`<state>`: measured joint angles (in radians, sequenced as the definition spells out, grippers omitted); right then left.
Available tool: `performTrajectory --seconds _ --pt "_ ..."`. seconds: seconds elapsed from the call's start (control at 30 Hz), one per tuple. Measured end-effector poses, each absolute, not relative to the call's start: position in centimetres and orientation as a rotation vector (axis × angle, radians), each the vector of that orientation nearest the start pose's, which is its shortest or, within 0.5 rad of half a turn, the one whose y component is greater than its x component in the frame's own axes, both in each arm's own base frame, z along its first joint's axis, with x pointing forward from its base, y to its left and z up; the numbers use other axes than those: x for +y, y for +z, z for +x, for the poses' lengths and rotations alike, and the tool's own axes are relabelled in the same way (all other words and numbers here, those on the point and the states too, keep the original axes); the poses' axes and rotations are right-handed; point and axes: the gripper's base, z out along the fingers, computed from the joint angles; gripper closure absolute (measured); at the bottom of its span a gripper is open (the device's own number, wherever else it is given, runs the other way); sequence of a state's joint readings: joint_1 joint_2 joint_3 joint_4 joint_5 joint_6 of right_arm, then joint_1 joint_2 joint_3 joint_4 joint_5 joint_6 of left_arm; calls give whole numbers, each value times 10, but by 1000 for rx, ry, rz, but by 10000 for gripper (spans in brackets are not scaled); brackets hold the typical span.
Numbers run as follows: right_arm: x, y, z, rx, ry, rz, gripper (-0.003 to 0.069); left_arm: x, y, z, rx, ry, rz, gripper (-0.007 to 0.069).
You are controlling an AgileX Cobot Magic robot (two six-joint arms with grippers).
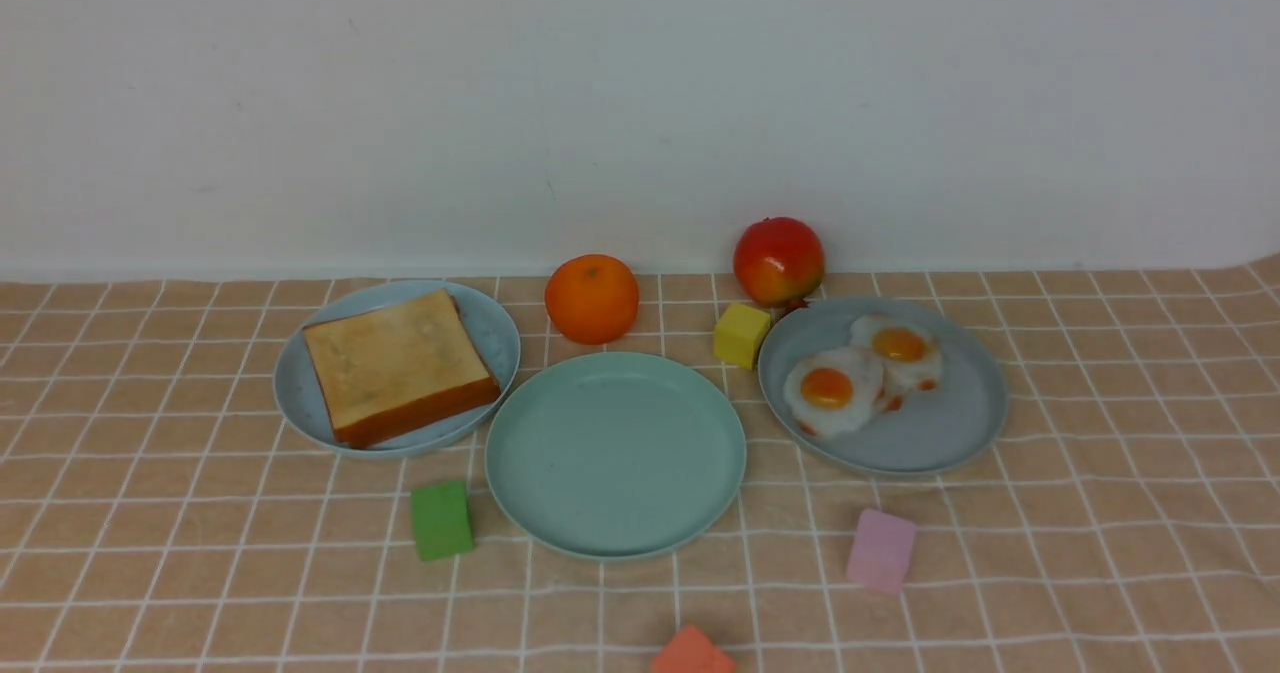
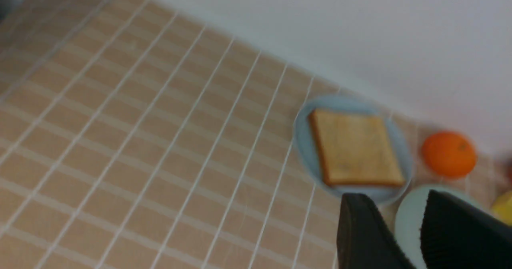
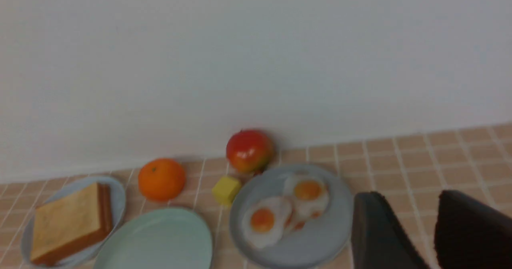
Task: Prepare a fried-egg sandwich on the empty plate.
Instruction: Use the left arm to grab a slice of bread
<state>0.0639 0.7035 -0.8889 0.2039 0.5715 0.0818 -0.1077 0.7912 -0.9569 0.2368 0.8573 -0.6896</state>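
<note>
The empty mint-green plate [image 1: 615,453] lies in the middle of the checked cloth. To its left, a thick slice of toast rests on a light blue plate [image 1: 492,325]. On the right, two fried eggs [image 1: 828,390] lie side by side on a grey-blue plate [image 1: 935,438]. Neither gripper shows in the front view. In the left wrist view my left gripper [image 2: 396,197] is open and holds nothing, hanging short of the toast [image 2: 354,147]. My right gripper [image 3: 410,195] is open too, with bare cloth between its fingers, beside the egg plate [image 3: 320,237].
An orange [image 1: 591,298], a red apple [image 1: 778,259] and a yellow cube [image 1: 741,334] stand behind the plates near the white wall. In front lie a green cube [image 1: 441,520], a pink cube [image 1: 881,550] and an orange-red cube [image 1: 690,655] at the near edge.
</note>
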Motion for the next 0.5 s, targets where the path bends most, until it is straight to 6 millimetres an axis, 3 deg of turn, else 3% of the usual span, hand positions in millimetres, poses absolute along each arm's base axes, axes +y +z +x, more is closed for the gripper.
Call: performTrajectory --seconds 0.17,0.33,0.5 --pt "33 372 134 1962 496 110 418 -12 355 174 2327 -238 -606 386" --pt "47 356 130 2048 553 -25 418 -24 327 209 2481 -291 -568 386" --pt "67 346 122 2059 540 -350 418 -36 293 263 2511 -386 -607 386"
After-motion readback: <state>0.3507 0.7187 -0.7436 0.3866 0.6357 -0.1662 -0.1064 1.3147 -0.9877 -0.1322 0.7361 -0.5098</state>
